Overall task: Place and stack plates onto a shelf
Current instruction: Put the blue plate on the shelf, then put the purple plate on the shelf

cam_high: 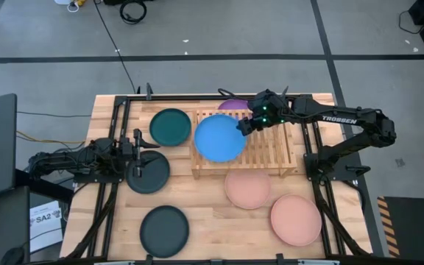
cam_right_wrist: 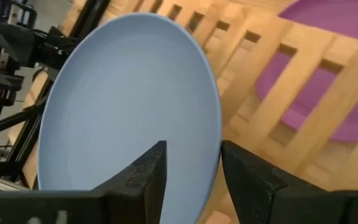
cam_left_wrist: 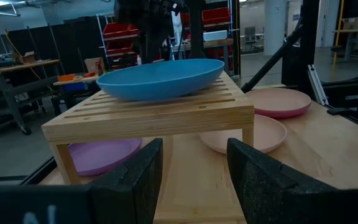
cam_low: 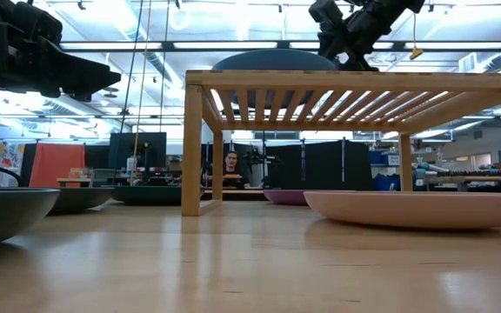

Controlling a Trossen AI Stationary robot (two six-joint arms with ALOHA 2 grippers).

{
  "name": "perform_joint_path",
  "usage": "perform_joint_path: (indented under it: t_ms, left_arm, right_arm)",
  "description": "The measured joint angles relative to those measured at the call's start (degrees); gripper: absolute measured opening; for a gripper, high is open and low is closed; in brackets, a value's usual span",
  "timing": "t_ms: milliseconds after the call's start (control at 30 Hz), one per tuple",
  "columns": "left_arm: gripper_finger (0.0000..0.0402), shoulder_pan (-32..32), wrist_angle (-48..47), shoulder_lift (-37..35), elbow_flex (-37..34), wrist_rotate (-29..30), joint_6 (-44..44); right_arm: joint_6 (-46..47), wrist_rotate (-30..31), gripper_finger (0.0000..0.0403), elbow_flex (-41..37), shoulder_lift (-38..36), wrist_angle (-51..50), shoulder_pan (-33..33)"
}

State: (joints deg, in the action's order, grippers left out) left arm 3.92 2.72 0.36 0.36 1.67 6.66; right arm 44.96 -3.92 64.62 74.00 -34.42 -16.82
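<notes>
the right gripper (cam_high: 247, 126), on an arm with "trossen" written in white, has its fingers a little apart around the rim of the blue plate (cam_high: 219, 138), which lies on the left end of the shelf (cam_high: 271, 151) near the desk's far edge, while the left gripper (cam_high: 140, 146) waits open near the left edge.
</notes>
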Motion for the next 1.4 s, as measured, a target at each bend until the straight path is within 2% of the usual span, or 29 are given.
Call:
perform_joint_path:
  t_ms: [300,633,967,1200,1400]
  left_arm:
    - [0.0185,0.0,0.0,0.0,0.0,0.0,0.0]
    - [0.0185,0.0,0.0,0.0,0.0,0.0,0.0]
    - [0.0185,0.0,0.0,0.0,0.0,0.0,0.0]
    - [0.0185,0.0,0.0,0.0,0.0,0.0,0.0]
    - [0.0185,0.0,0.0,0.0,0.0,0.0,0.0]
  right_arm:
    - [-0.5,0.0,0.0167,0.0,0.0,3.4,-2.3]
    - [-11.2,0.0,0.0166,0.0,0.0,10.6,-9.6]
    - [-17.1,-0.4,0.0165,0.0,0.0,11.6,-23.5]
    - [-21.8,-5.9,0.0165,0.0,0.0,9.5,-35.9]
    - [-25.9,-6.8,0.0165,0.0,1.1,5.7,-43.8]
